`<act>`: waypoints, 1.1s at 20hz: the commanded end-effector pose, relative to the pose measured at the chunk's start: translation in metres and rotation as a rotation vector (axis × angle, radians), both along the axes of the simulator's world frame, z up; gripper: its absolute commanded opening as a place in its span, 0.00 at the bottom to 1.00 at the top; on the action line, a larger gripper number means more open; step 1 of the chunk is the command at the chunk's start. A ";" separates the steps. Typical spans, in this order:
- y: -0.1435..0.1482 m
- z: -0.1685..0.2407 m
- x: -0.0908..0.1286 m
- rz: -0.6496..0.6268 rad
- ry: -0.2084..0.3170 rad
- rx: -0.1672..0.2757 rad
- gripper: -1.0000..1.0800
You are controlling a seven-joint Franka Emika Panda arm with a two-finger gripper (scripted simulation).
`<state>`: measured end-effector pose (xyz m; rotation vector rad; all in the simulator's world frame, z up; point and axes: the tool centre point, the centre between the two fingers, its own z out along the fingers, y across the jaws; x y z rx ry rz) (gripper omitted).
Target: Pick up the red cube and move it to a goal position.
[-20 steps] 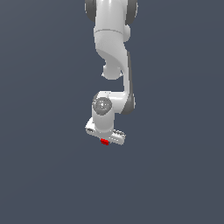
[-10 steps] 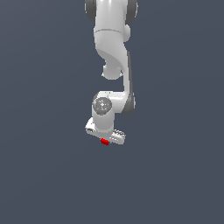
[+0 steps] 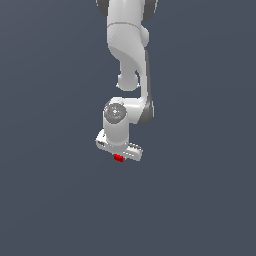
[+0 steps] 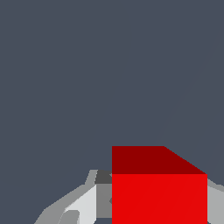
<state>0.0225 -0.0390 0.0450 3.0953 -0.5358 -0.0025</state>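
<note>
In the exterior view the white arm hangs down from the top edge. Its gripper [image 3: 119, 157] points down and is shut on the red cube [image 3: 118, 158], a tiny bright red block just under the white hand. In the wrist view the red cube [image 4: 159, 197] fills the lower middle. It sits between the two fingers: one grey-white finger [image 4: 83, 203] shows on one side and a sliver of the other [image 4: 215, 205] on the other side. The cube is held off the plain dark grey ground. No goal marker shows.
A flat, uniform dark grey surface [image 3: 200, 200] lies all around the arm in both views. No other objects, containers or edges are in sight.
The gripper with the red cube has risen very slightly in the exterior view. The grip on the cube is unchanged.
</note>
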 end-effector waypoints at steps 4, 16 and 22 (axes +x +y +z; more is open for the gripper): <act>-0.007 0.034 -0.011 0.000 -0.001 0.000 0.00; -0.029 0.151 -0.050 -0.001 -0.001 0.001 0.00; -0.040 0.211 -0.069 -0.001 -0.002 0.001 0.00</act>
